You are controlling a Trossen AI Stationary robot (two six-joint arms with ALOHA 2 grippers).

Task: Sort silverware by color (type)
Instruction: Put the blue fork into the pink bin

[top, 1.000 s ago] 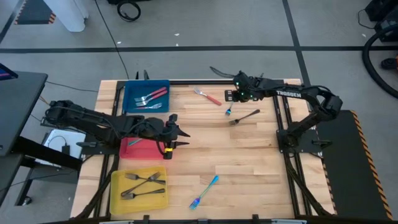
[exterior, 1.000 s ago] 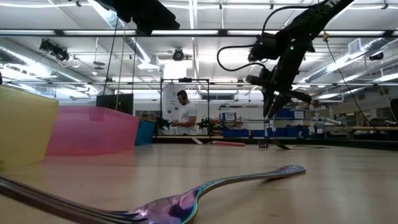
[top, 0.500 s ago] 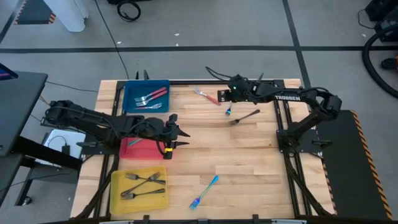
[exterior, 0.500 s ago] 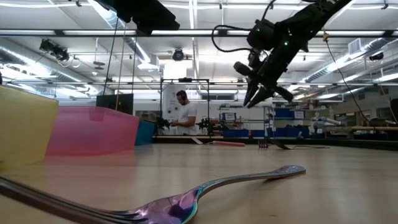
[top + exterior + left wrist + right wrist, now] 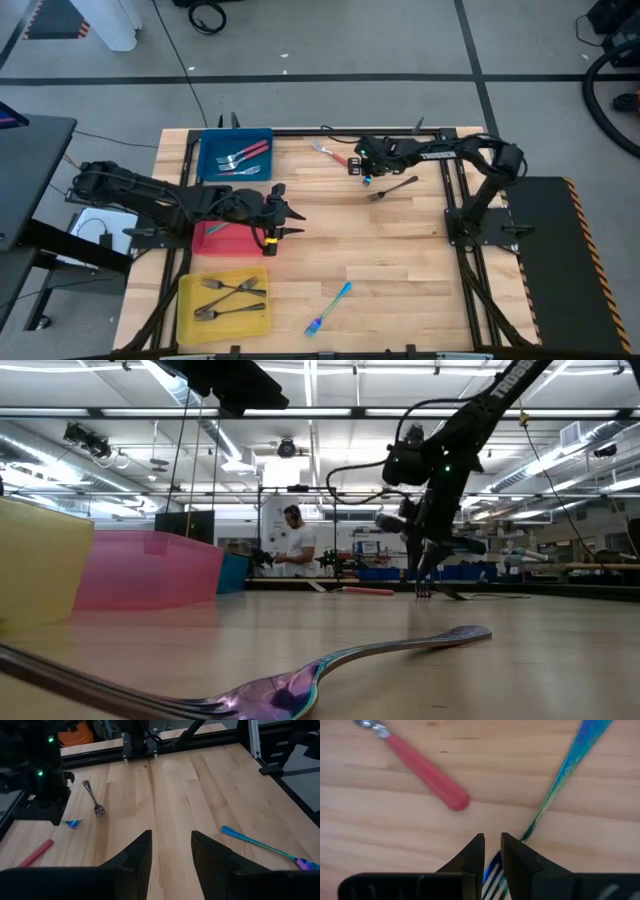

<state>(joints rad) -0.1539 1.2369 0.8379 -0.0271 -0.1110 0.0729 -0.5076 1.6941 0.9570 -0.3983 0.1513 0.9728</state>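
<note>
Right gripper is hanging low over the far middle of the bench, right above a small blue fork. In the right wrist view its fingers are sitting slightly apart with a narrow gap, the blue fork's tines showing just below the gap and nothing pinched between them. A red-handled fork is lying just beside that spot, toward the far edge. A dark grey fork is lying near the gripper on its right side, apart from the blue one.

Left gripper is waiting over the bench's left middle, next to the red tray. Its fingers are standing open, holding nothing.

Blue tray at the far left is holding red-handled forks. Yellow tray at the near left is holding several dark grey forks. A teal utensil is lying in the red tray, though the left arm is covering part of it.

Another blue-handled fork is lying alone near the front edge of the bench; it is filling the foreground in the low view. A person is standing far back in the room.
</note>
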